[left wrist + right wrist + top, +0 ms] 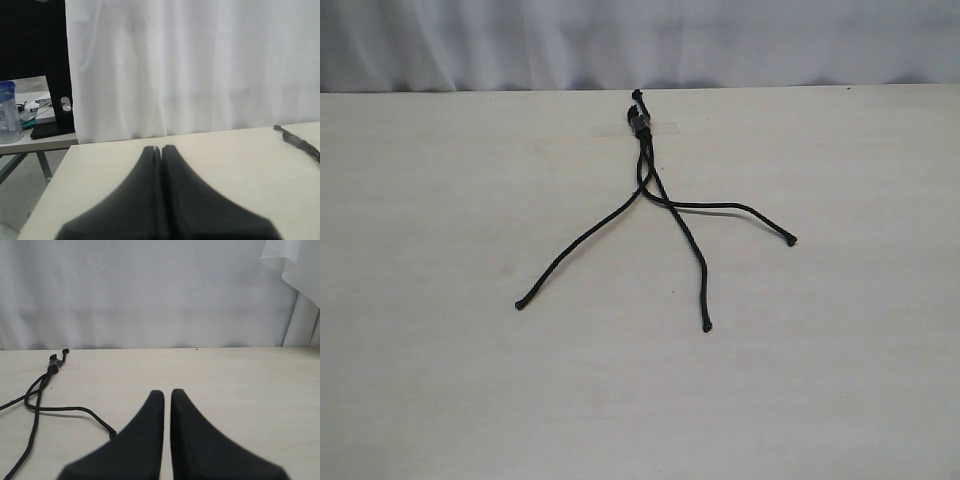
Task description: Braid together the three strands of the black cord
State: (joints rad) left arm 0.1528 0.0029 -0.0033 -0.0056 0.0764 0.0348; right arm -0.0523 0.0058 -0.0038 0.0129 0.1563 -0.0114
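Note:
The black cord (642,122) lies on the pale table, its knotted end held under clear tape (660,127) near the far edge. Three strands fan towards the front: the left strand (582,238), the middle strand (686,243) and the right strand (732,207). They cross more than once just below the knot. Neither gripper shows in the exterior view. My left gripper (161,148) is shut and empty, with the cord's bound end (295,141) far off to its side. My right gripper (167,392) is shut with only a sliver of gap and holds nothing. The right strand's tip (111,432) lies beside it.
A white curtain (640,40) hangs behind the table's far edge. In the left wrist view the table's side edge (50,190) drops off, and beyond it stands a second table with a water bottle (7,112) and a black stand (55,120).

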